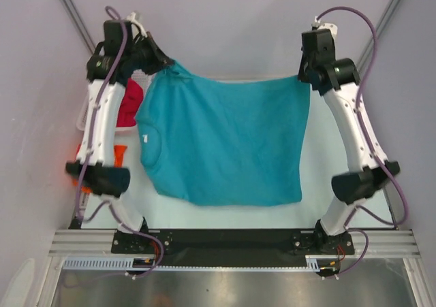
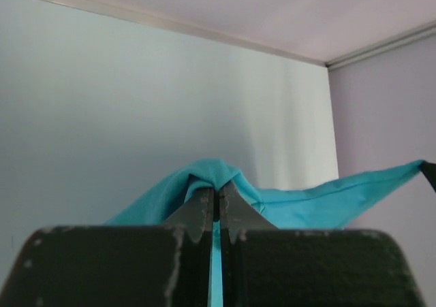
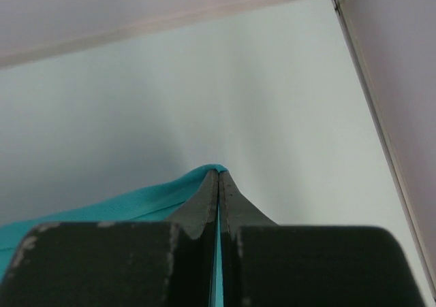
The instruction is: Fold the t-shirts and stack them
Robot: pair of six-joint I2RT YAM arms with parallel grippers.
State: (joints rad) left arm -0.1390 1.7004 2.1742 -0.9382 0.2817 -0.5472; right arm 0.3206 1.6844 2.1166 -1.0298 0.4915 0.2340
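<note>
Nearest you, along the bottom of the overhead view, the black mounting plate [image 1: 231, 239] carries both arm bases at the table's near edge. Starting at the left, you have the white lattice basket [image 1: 83, 120] against the left wall, mostly hidden behind the left arm. The crimson-pink t-shirt [image 1: 128, 111] is bunched at it and the orange t-shirt [image 1: 120, 154] shows just nearer, beside the arm's elbow; whether the orange one lies inside the basket you cannot tell. Your left gripper [image 1: 162, 63] is raised over the far left of the table, pinched tight on a corner of the teal t-shirt [image 1: 225, 143]. In the left wrist view its fingers [image 2: 201, 215] meet with only a sliver of teal between them and a hump of cloth over their tips. From there the teal shirt hangs spread between the two grippers, its top edge sagging slightly in the middle, its collar and white neck label [image 1: 145, 138] on the left side, its lower part reaching toward you over the white table [image 1: 334, 164]; whether the hem touches the surface you cannot tell. At the right, your right gripper [image 1: 304, 77] is clamped on the shirt's other upper corner, jaws closed on a thin teal edge in the right wrist view
</note>
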